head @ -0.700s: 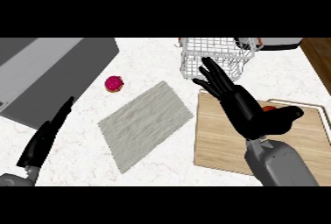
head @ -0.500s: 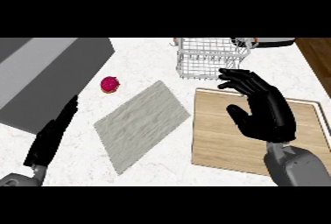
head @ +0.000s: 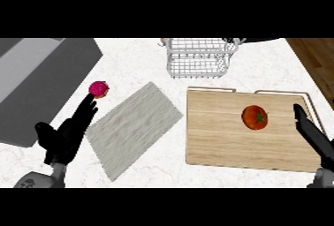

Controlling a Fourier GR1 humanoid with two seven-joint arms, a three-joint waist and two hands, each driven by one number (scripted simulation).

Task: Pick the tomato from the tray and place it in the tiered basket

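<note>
Grey slab (head: 46,84): seen at the far left, a dark grey raised surface running from the top edge down the left side of the white marbled counter (head: 130,57)
Left hand (head: 65,139): shown at the lower left, black, with the fingers held straight and pointed up and to the right; nothing is held; the fingertips are seen just below the pink object
Pink object (head: 99,88): a small round magenta item, lying on the counter near the slab's right edge, just beside the cloth's upper left side
Grey cloth (head: 130,126): a flat grey rectangle laid at a slant between the left hand and the tray, its lower corner pointed toward the bottom edge
Tiered basket (head: 198,57): a white wire basket placed at the top centre, behind the tray's far edge and apart from it; what lies inside cannot be told
Tray (head: 222,141): a pale wooden board with handles along its far edge, set right of the cloth
Tomato (head: 255,117): red with a green stem, resting on the tray toward its right half, untouched by either hand
Right hand (head: 313,132): seen edge-on at the right border, over the tray's right rim; the fingers are held straight and extended upward, gripping nothing; it is near the tomato but apart from it
Wooden floor (head: 316,62): visible at the upper right corner, beyond the counter
</note>
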